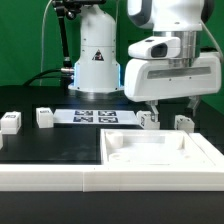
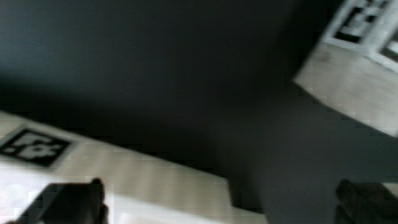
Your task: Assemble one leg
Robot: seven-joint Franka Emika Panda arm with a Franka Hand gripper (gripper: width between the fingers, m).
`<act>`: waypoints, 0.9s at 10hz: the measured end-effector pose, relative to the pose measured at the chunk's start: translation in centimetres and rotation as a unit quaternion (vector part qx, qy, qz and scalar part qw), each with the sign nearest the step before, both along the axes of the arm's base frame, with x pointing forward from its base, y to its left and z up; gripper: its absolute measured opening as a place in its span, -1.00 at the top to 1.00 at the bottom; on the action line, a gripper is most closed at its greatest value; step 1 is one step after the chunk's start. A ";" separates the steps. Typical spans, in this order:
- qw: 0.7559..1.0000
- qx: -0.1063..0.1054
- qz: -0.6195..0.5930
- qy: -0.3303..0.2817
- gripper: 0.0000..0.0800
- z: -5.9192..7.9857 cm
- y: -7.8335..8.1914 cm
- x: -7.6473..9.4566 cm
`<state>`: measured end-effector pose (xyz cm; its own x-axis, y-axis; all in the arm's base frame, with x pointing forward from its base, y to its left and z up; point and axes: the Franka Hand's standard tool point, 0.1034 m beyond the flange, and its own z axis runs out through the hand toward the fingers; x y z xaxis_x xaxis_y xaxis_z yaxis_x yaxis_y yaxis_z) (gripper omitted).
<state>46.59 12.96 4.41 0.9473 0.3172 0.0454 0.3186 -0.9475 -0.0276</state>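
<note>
Several small white legs with marker tags stand on the dark table: two at the exterior view's left [image 1: 10, 122] [image 1: 44, 117] and two behind the plate [image 1: 150, 120] [image 1: 183, 122]. The large white square plate [image 1: 160, 150] lies in front at the right. My gripper [image 1: 170, 103] hangs open and empty just above the two legs at the right. In the wrist view the gripper [image 2: 217, 205] is open, with dark fingertips [image 2: 71, 200] far apart. A blurred white tagged part [image 2: 107, 170] lies by one fingertip, and another tagged white part [image 2: 356, 50] lies farther off.
The marker board [image 1: 95, 116] lies flat in front of the robot's white base [image 1: 95, 60]. A long white wall [image 1: 60, 180] runs along the front edge of the scene.
</note>
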 end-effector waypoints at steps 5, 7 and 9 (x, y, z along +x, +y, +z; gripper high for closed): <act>0.988 0.016 -0.152 0.011 -0.62 -0.3 2.3 -0.4; 0.985 0.019 -0.171 0.013 -0.62 -0.4 2.2 -0.5; 0.984 0.020 -0.175 0.014 -0.62 -0.6 2.1 -0.9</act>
